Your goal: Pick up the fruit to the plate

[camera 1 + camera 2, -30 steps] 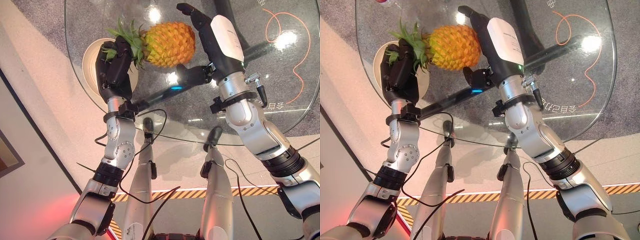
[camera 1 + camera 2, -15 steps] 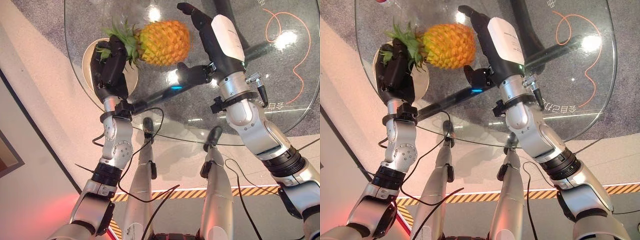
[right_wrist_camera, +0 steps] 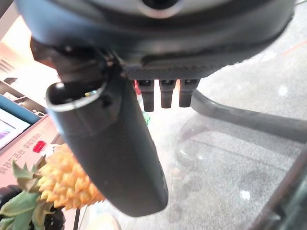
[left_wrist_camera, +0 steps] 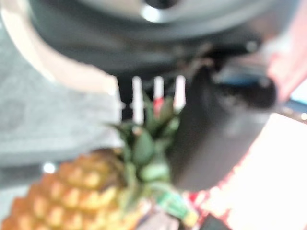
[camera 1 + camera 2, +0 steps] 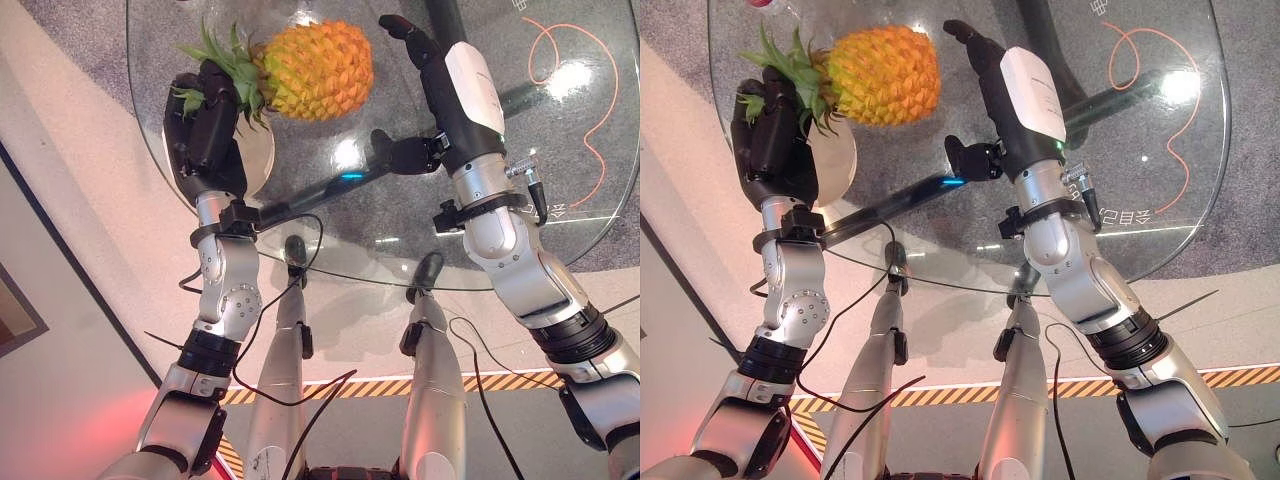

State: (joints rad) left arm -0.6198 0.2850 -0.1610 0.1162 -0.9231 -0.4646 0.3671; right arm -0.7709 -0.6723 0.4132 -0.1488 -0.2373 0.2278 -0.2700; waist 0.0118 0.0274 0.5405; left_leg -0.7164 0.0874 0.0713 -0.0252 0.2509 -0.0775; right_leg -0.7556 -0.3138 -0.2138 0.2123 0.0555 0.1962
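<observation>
Carrying the pineapple [image 5: 315,70] over to the plate [image 5: 252,160] is the step we judge to be in hand. The fruit lies on its side above the glass table [image 5: 560,150], leaf crown twd the robot's left, body pointing right. The plate is a pale round dish at the table's left edge, mostly covered by the left hand [image 5: 205,130]; a strip of its rim shows just beside the wrist.

Left hand: fingers curled round the base of the green crown, so it grips the pineapple by the leaves. In the left wrist view the leaves [image 4: 144,143] sit right up against the hand, w/ the orange body past them. We can't tell how firm that grip is.

Right hand [image 5: 985,75]: fingers straight and relaxed, holding nothing. It stands just beside the fruit's blunt end; a narrow gap seems to show in both eye views, so we read it as apart, tho contact can't be ruled out. In the right wrist view the thumb [image 3: 115,143] hangs free over bare glass w/ the pineapple off to one side.

Next move, as we judge it: bring the fruit's body across so it's over the plate, not beside it, then lower and let go. Holding a heavy fruit by the crown alone is risky, so the right hand may need to steady it.
</observation>
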